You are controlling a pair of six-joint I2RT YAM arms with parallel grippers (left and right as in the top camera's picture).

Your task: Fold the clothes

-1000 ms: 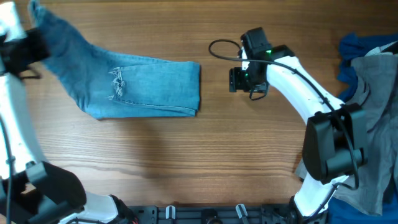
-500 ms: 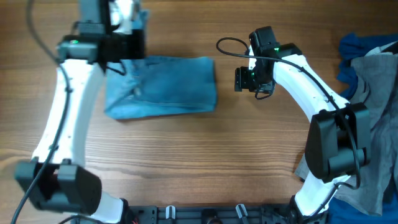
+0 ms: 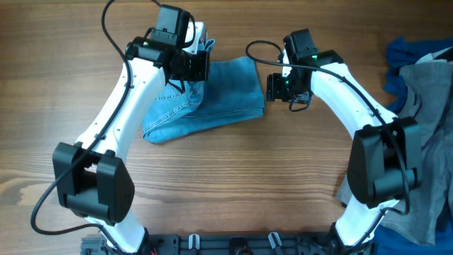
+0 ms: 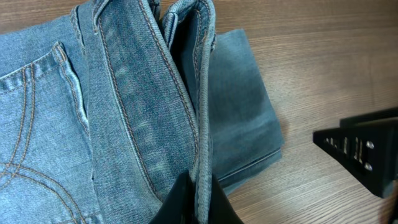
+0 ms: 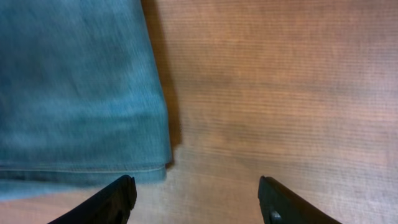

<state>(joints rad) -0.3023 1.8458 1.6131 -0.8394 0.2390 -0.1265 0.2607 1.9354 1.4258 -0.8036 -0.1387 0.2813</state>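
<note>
Looking from overhead: jeans (image 3: 212,99), partly folded on the table (image 3: 233,177); likely soft, weighty, limp denim. Left wrist: left gripper (image 4: 199,194) pinching the jeans' thick stitched seam, judged the firmest hold. Right wrist: right gripper (image 5: 196,199) spread wide, empty, just beside the jeans' folded edge

Your light blue jeans (image 3: 233,92) lie folded, a stitched seam pinched in your left gripper (image 4: 198,198), their folded edge beside your right gripper (image 5: 196,196).
</note>
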